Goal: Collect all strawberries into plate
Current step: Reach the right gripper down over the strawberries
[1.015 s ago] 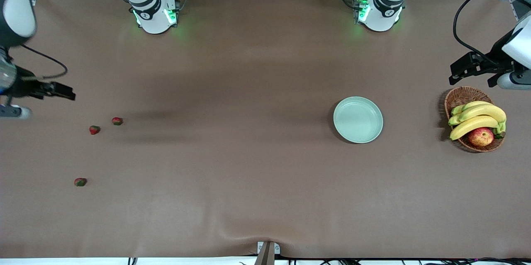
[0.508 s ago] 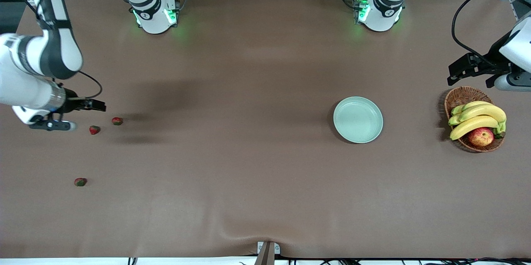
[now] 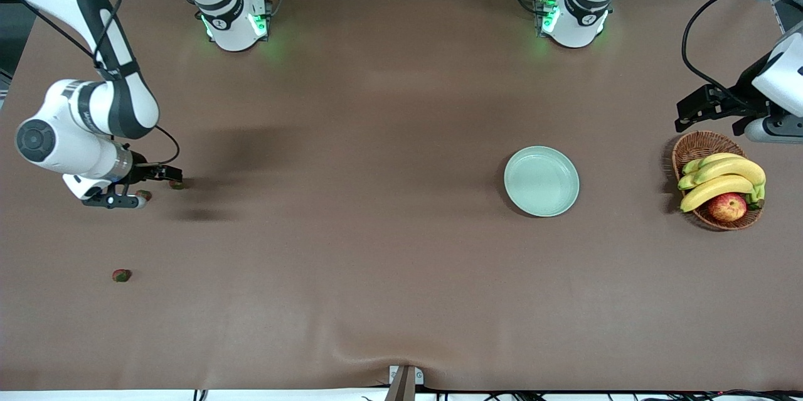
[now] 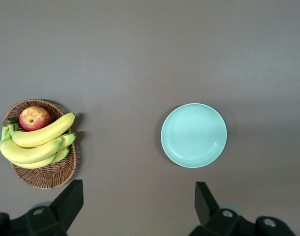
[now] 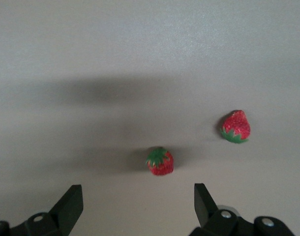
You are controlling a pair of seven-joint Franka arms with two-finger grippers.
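The right gripper [image 3: 141, 191], jaws spread, hangs over two red, green-capped strawberries [image 5: 160, 162] near the tabletop's right-arm edge. A third [image 3: 121, 275] lies nearer the front edge. The left gripper [image 4: 137, 206], jaws spread, waits above the basket [image 3: 693, 147]. The mint plate [image 3: 541, 181] is empty. No writing shows.

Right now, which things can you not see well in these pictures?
- Two strawberries under the right gripper: front view, the gripper partly covers them.
- Third strawberry: front view only, too small to show detail.
- Left gripper over the table beside the basket: both views cut it off at the edge.
- Basket contents: bananas cover what lies beneath.
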